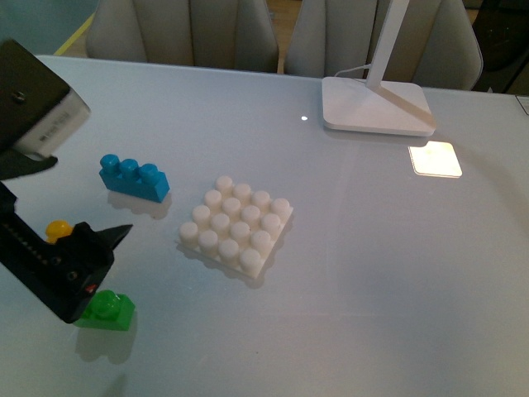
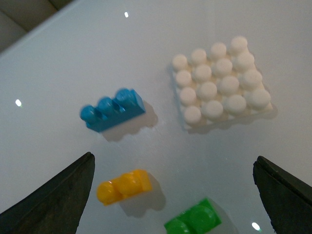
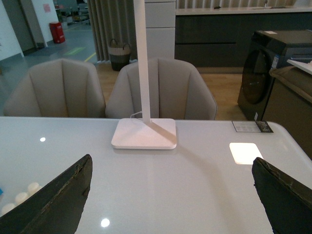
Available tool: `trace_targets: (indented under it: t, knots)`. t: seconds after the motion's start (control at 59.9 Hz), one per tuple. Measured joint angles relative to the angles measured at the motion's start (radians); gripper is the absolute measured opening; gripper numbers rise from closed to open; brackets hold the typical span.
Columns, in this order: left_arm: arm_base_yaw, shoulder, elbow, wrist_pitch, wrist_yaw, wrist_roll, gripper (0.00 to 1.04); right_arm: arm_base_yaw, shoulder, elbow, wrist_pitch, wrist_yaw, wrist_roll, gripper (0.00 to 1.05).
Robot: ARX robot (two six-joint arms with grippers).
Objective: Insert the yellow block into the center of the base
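- Position: the yellow block lies on the table left of the base, between the blue brick and the green brick.
- Tool: the left gripper hovers above, spread wide and empty. The block sits off-centre toward one finger, its long axis roughly finger to finger (awkward, I'd say).
- Other arm: the right gripper, also spread, faces the lamp foot, well apart.

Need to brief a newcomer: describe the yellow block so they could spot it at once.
Start at the white studded base in the middle of the table. Three small bricks lie to its left; the yellow block sits between the longer blue brick and the green brick. It alone is yellow-orange, with two round studs.
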Motion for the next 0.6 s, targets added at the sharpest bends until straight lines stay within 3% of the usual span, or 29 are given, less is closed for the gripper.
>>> trace_targets:
  t: [0.351,0.601]
  knots:
    - [0.177,0.308,0.309,-0.211,-0.073,-0.301,0.97,0.0,0.0,0.0,0.0,0.0,0.0,0.96]
    - [0.294,0.381,0.347,-0.197,-0.075,-0.306,0.97,0.0,0.0,0.0,0.0,0.0,0.0,0.96]
